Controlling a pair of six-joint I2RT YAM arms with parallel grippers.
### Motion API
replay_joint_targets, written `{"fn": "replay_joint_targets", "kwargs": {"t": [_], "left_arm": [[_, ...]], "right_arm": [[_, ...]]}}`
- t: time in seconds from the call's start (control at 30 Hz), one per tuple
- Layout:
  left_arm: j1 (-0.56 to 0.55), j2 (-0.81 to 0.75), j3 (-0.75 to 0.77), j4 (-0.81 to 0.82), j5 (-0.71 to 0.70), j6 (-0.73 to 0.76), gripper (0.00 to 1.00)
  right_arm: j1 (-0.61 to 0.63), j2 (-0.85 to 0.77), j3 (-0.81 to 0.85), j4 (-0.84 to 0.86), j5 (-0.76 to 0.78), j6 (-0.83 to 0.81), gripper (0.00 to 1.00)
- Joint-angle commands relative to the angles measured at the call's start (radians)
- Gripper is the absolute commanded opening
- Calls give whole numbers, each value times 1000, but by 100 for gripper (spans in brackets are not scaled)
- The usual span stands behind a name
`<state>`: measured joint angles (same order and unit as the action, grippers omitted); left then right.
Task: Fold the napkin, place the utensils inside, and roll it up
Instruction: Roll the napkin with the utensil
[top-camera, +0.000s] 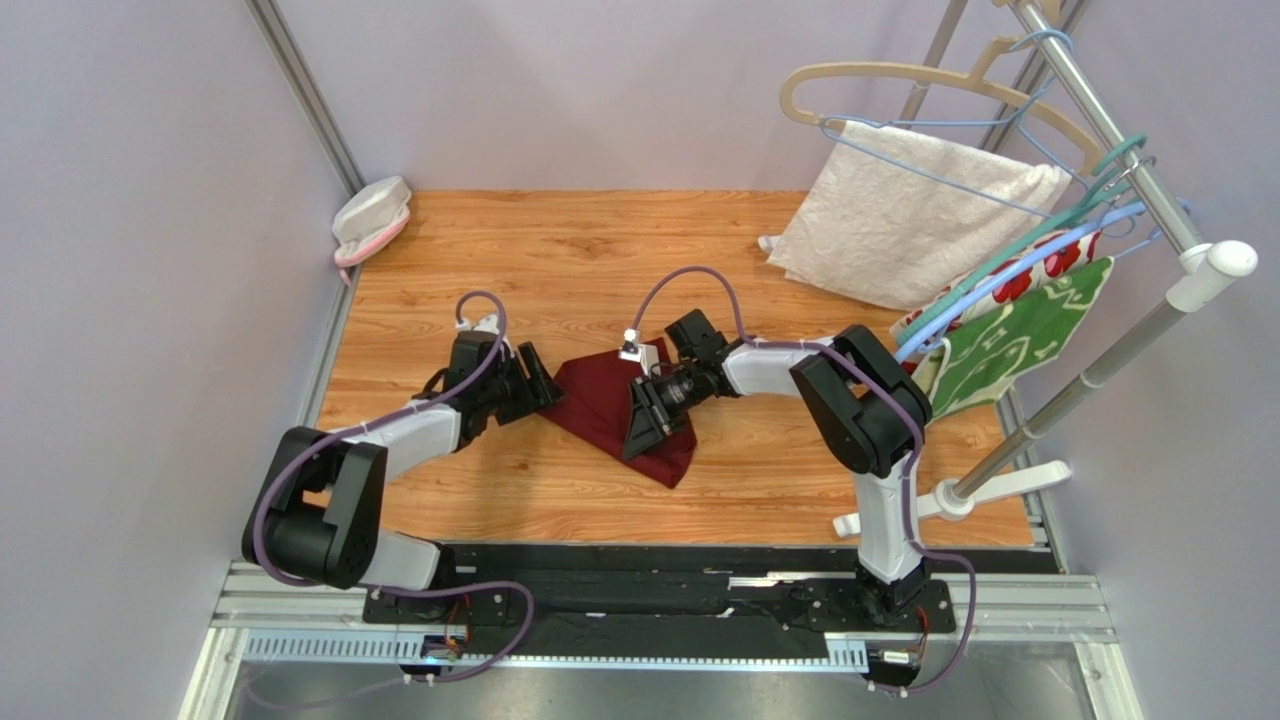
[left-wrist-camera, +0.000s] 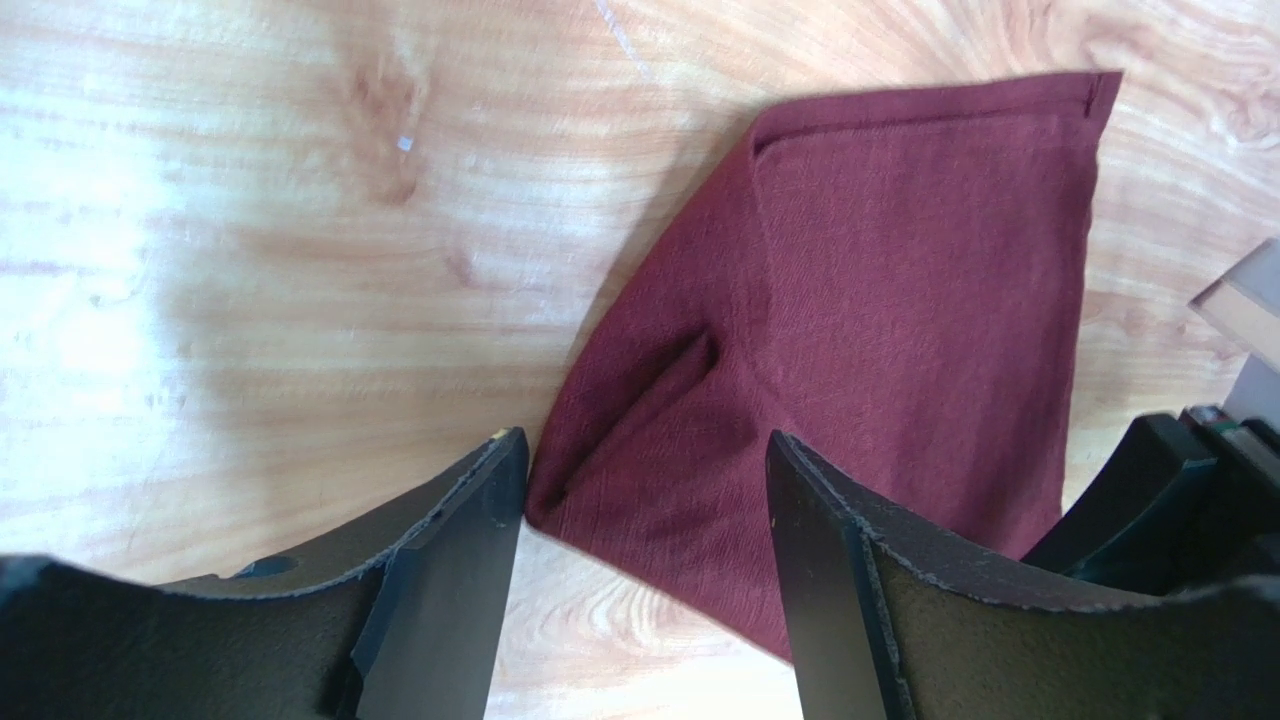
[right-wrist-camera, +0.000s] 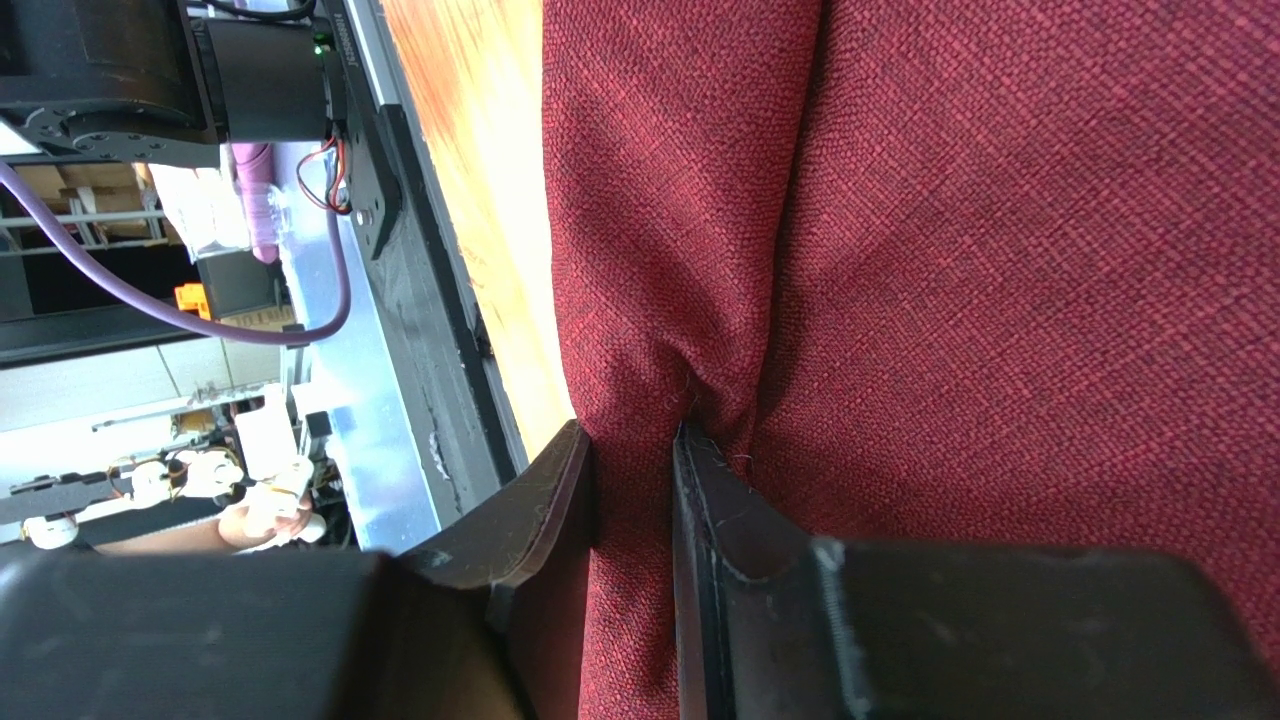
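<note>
One dark red soft cloth napkin (top-camera: 594, 402), middle of one wooden bench (top-camera: 496, 255). Two black grippers: left gripper (left-wrist-camera: 646, 510), right gripper (right-wrist-camera: 631, 450). One white textured towel (top-camera: 902, 225), far right. One pink-and-white plastic object (top-camera: 370, 218), far left corner.

The napkin (top-camera: 589, 402) is shown plain dark red, the table (top-camera: 601, 248) light brown wood grain, the towel (top-camera: 909, 225) white and textured, the cloth (top-camera: 1037, 338) patterned red, green and white

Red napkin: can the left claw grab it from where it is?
Probably yes. The left claw is open with the napkin corner right between its fingers, and nothing blocks it. The right claw pinches a fold farther along.
</note>
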<state>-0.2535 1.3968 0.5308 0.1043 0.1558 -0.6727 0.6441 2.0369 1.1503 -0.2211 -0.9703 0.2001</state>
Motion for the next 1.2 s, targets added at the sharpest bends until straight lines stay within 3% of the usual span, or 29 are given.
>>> {"fn": "replay_joint_targets", "kwargs": {"t": [0.0,0.4,0.5,0.67,0.9,0.97,1.1,1.17], "left_arm": [[5,30,49,29,54,-7,67],[5,59,-48,146,117,-57,37],[3,79,-43,159,134,-53,32],[3,84,-40,160,140,-45,30],[3,74,-35,149,143,-42,29],[3,76,-34,147,143,-42,29],[3,79,-26,137,143,-41,29],[3,80,-19,129,142,-38,29]], "right_arm": [[-3,17,-31,-95,59,-42,17],[-1,-17,-89,-126,84,-77,20],[-1,-41,-81,-141,97,-77,27],[9,-107,-35,-219,179,-90,51],[72,-204,66,-250,317,-67,58],[127,-216,91,-239,418,-67,58],[284,-238,126,-230,837,-99,58],[353,-234,127,-199,942,-99,58]]}}
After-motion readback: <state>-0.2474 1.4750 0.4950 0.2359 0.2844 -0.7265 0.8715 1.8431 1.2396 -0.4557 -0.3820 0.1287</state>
